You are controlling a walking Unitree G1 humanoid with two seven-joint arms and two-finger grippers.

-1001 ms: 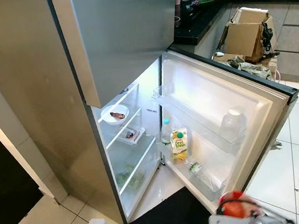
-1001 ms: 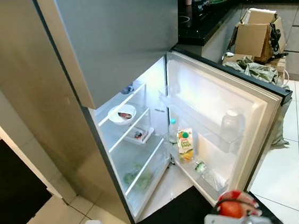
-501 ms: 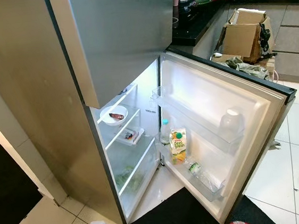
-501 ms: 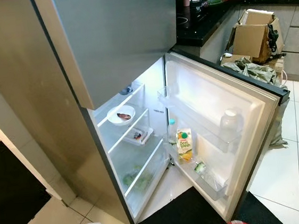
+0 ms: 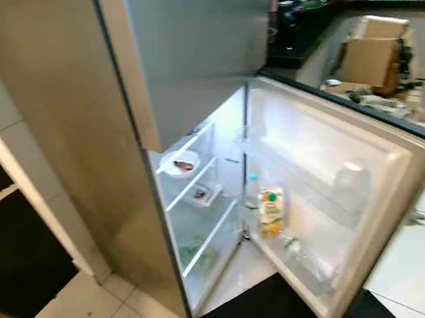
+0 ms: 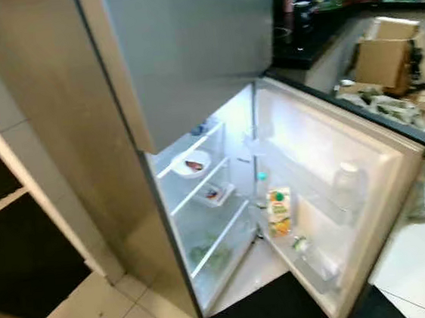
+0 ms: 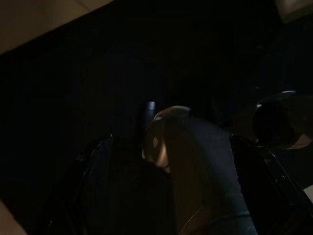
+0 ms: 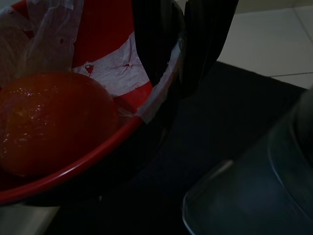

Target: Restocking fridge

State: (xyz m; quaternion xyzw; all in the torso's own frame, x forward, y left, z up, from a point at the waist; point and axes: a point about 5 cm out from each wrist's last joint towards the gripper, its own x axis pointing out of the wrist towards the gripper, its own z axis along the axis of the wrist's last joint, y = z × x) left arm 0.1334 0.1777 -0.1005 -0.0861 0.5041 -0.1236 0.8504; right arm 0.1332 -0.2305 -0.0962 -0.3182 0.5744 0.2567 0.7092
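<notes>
Fridge (image 5: 188, 70) lower door (image 5: 337, 184) open; right claw (image 8: 183, 44) pinching the red bowl's (image 8: 73, 161) rim.

One black finger (image 8: 154, 39) sits inside the plastic-lined bowl, the other outside, above a dark mat; a red-orange round item (image 8: 49, 122) lies in it. A juice carton (image 5: 270, 212) stands in the door rack. The left wrist view is too dark: left claw state cannot be told.

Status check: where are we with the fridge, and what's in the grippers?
Right gripper clamped on red bowl rim, tomato inside. Fridge door open, shelves reachable. Nothing blocking.
</notes>
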